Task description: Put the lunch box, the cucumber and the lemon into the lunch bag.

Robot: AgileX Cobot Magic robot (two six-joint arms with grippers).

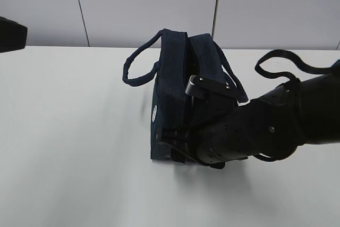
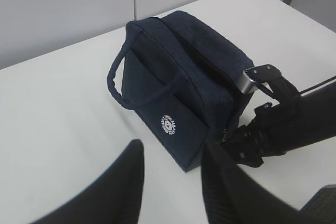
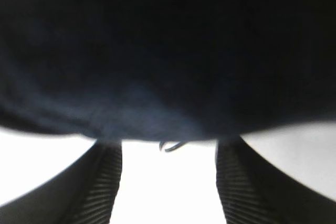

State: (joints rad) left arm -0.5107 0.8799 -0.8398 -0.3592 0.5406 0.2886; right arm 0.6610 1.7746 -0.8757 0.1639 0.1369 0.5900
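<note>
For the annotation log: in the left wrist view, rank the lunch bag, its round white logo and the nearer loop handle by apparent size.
1. lunch bag, by far the largest.
2. nearer loop handle, a long thin strap along the bag's side.
3. round white logo, the smallest.

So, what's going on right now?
Left gripper open, clear. Right gripper open at dark navy fabric lunch bag, metal ring pull between fingers. Nothing blocking.

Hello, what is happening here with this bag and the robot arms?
A dark blue lunch bag stands upright on a white table. The right gripper is pressed up close to the bag's end, jaws apart, with the zipper ring just ahead of it. The left gripper hangs open beside the bag, holding nothing. No food or box is visible.
</note>
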